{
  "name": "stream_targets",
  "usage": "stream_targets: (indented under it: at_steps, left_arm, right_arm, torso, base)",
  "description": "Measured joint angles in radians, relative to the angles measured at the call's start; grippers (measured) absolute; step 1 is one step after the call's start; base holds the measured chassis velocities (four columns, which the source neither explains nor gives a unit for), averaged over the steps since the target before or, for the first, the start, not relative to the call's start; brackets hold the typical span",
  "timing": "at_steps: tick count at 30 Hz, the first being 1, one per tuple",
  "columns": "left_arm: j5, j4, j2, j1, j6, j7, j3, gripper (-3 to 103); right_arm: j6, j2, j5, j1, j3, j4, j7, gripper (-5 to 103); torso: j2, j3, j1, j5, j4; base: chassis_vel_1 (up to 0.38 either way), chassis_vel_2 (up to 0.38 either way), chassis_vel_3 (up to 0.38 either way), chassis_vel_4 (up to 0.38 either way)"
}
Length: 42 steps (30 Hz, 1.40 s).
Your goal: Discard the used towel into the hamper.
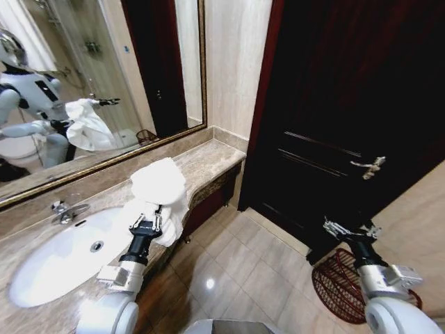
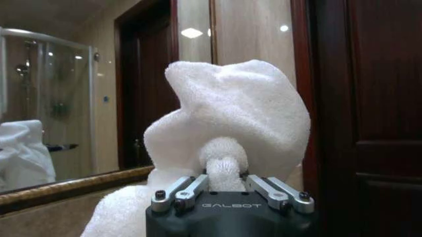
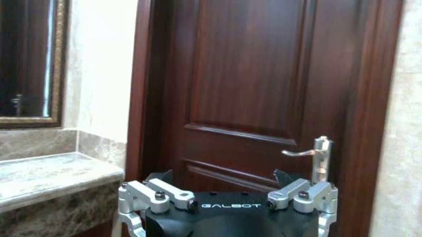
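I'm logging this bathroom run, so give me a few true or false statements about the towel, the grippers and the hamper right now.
1. The left gripper is shut on the white towel. True.
2. The towel is already inside the hamper. False: it is held up over the counter.
3. The right gripper is empty. True.
4. The hamper stands on the counter. False: it sits on the floor by the dark door.
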Motion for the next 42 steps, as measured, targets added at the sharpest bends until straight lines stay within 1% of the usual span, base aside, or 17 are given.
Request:
stream_targets:
  at_steps: [5, 9, 17, 18, 25, 30, 33, 35, 36, 38, 40, 42]
  left_arm:
    - [0.002, 0.001, -0.005, 0.004, -0.006, 0.000, 0.001, 14]
    - [0.002, 0.001, -0.006, 0.005, -0.009, 0.001, 0.000, 14]
    - [0.001, 0.000, 0.002, 0.014, -0.016, 0.019, -0.001, 14]
    - [0.000, -0.001, 0.003, 0.013, -0.018, 0.020, -0.001, 14]
    - [-0.001, -0.003, 0.003, 0.015, -0.019, 0.026, 0.001, 14]
    - [-0.005, 0.004, 0.008, 0.012, -0.021, 0.033, 0.003, 14]
    - [-0.015, 0.016, 0.013, 0.007, -0.032, 0.039, 0.002, 14]
    - [-0.033, 0.029, 0.019, 0.003, -0.050, 0.053, -0.003, 14]
    - [-0.033, 0.029, 0.019, 0.003, -0.050, 0.053, -0.003, 14]
    - [-0.053, 0.039, 0.025, 0.003, -0.064, 0.067, -0.006, 14]
    - [-0.057, 0.041, 0.027, 0.003, -0.067, 0.070, -0.006, 14]
    - [-0.080, 0.056, 0.040, -0.004, -0.077, 0.082, -0.006, 14]
  right_arm:
    - [0.000, 0.000, 0.002, -0.001, 0.003, 0.000, 0.000, 100]
    - [0.002, 0.008, 0.002, -0.005, 0.003, 0.003, 0.001, 100]
    - [0.001, 0.021, -0.003, -0.006, -0.001, 0.021, 0.001, 100]
    - [0.000, 0.023, -0.004, -0.005, -0.002, 0.025, 0.001, 100]
    - [-0.001, 0.038, -0.019, -0.007, -0.012, 0.033, 0.004, 100]
    - [0.000, 0.070, -0.031, -0.013, -0.025, 0.041, 0.005, 100]
    - [-0.003, 0.091, -0.041, -0.008, -0.033, 0.042, 0.007, 100]
    - [-0.004, 0.129, -0.060, 0.001, -0.034, 0.036, 0.007, 100]
    - [-0.004, 0.129, -0.060, 0.001, -0.034, 0.036, 0.007, 100]
    - [-0.006, 0.171, -0.073, 0.007, -0.027, 0.035, 0.005, 100]
    - [-0.008, 0.178, -0.074, 0.007, -0.026, 0.037, 0.005, 100]
    - [-0.025, 0.219, -0.088, 0.009, -0.026, 0.057, 0.000, 100]
  torso:
    - [0.000, 0.000, 0.000, 0.0000, 0.0002]
    - [0.000, 0.000, 0.000, 0.0000, -0.0002]
    - [0.000, 0.000, 0.000, -0.0003, -0.0001]
    - [-0.001, -0.001, -0.001, -0.0001, -0.0005]
    - [-0.013, -0.007, -0.006, -0.0001, -0.0001]
    - [-0.028, -0.014, -0.014, 0.0000, -0.0002]
    - [-0.039, -0.021, -0.018, -0.0004, -0.0001]
    - [-0.053, -0.029, -0.025, 0.0000, -0.0002]
    - [-0.053, -0.029, -0.025, 0.0000, -0.0002]
    - [-0.066, -0.036, -0.031, -0.0002, -0.0001]
    - [-0.069, -0.037, -0.032, -0.0001, -0.0001]
    - [-0.086, -0.045, -0.040, -0.0002, -0.0004]
  base:
    - [-0.064, -0.093, -0.078, -0.077]
    - [-0.093, -0.104, -0.100, -0.102]
    - [-0.116, -0.110, -0.114, -0.124]
    - [-0.125, -0.126, -0.122, -0.151]
    - [-0.130, -0.130, -0.127, -0.132]
    - [-0.121, -0.130, -0.129, -0.125]
    - [-0.118, -0.131, -0.126, -0.124]
    - [-0.105, -0.123, -0.134, -0.125]
    - [-0.110, -0.109, -0.134, -0.127]
    - [-0.120, -0.122, -0.119, -0.130]
    - [-0.131, -0.141, -0.113, -0.132]
    - [-0.139, -0.132, -0.117, -0.146]
